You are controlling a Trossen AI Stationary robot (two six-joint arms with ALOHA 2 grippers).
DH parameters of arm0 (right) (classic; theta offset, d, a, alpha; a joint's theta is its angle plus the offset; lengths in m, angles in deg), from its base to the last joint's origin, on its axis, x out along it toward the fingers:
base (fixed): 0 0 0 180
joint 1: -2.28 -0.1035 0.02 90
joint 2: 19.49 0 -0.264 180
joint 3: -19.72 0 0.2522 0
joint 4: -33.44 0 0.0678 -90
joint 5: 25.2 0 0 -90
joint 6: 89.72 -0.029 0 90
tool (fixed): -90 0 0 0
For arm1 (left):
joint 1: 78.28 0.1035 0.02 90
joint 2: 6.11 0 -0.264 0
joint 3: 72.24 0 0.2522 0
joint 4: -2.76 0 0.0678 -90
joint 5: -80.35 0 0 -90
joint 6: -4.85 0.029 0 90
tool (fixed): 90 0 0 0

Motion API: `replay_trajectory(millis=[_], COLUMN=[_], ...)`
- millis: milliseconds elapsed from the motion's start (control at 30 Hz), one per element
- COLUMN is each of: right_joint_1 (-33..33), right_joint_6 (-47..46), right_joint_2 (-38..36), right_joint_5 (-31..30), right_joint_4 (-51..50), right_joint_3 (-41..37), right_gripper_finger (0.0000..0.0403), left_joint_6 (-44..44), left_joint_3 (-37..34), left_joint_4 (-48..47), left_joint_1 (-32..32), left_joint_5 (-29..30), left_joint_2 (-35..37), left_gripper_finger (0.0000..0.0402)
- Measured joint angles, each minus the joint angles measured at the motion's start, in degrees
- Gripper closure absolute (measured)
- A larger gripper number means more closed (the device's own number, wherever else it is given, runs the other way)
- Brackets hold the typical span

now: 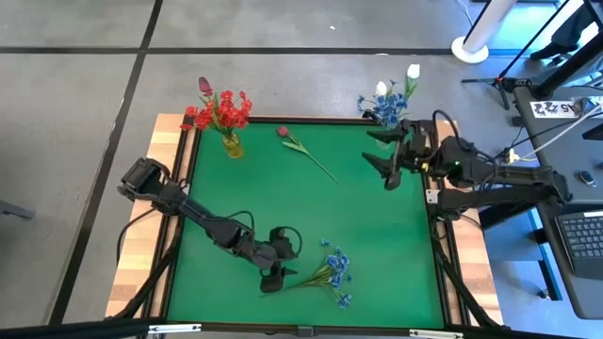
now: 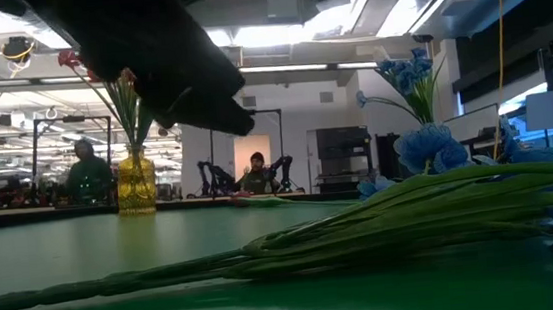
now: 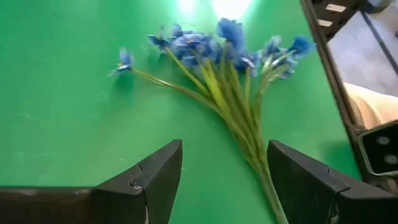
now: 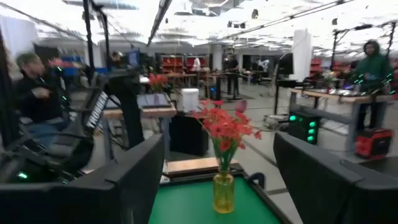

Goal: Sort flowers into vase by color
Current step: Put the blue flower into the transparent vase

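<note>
High view: red cluster in yellow vase, upper left; blue-and-white bunch upper right; pink tulip and blue cluster lie loose on green mat (two left). Left gripper over blue stems, jaws apart; right gripper moving, apart. Low view: stems flat. Left wrist view alone shows stems between fingers, untouched. Right wrist view: vase, people beyond.

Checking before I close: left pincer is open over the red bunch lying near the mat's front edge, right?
Not quite. The bunch under the open left pincer is blue, not red, as the left wrist view shows. The red blossoms already stand in the yellow vase at the back left corner.
</note>
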Motion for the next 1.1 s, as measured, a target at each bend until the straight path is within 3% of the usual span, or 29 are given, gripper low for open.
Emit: replay_trajectory(millis=[233,467,600,967,1100], right_joint_1=[-6.26,-6.24,-6.24,-6.24,-6.24], right_joint_6=[2.49,1.97,0.76,0.59,0.56], right_joint_2=[2.23,2.54,2.54,2.54,2.54], right_joint_5=[-8.04,-9.82,-10.39,-10.41,-10.55], right_joint_4=[-1.56,-2.11,-3.27,-3.09,-3.08], right_joint_3=[2.96,3.21,3.21,3.21,3.21], right_gripper_finger=[0.0104,0.0104,0.0104,0.0104,0.0104], left_joint_6=[-1.34,0.13,0.43,-1.17,-2.01], left_joint_3=[1.19,9.9,13.02,14.1,14.1], left_joint_4=[3.27,2.18,-2.5,-9.95,-9.09], left_joint_1=[-1.97,-2.59,-2.45,-1.65,-1.76], left_joint_5=[-0.17,-4.04,-3.43,-0.14,-3.96], left_joint_2=[-3.39,-11.53,-14.1,-14.88,-14.88], left_gripper_finger=[0.0173,0.0173,0.0172,0.0172,0.0172])
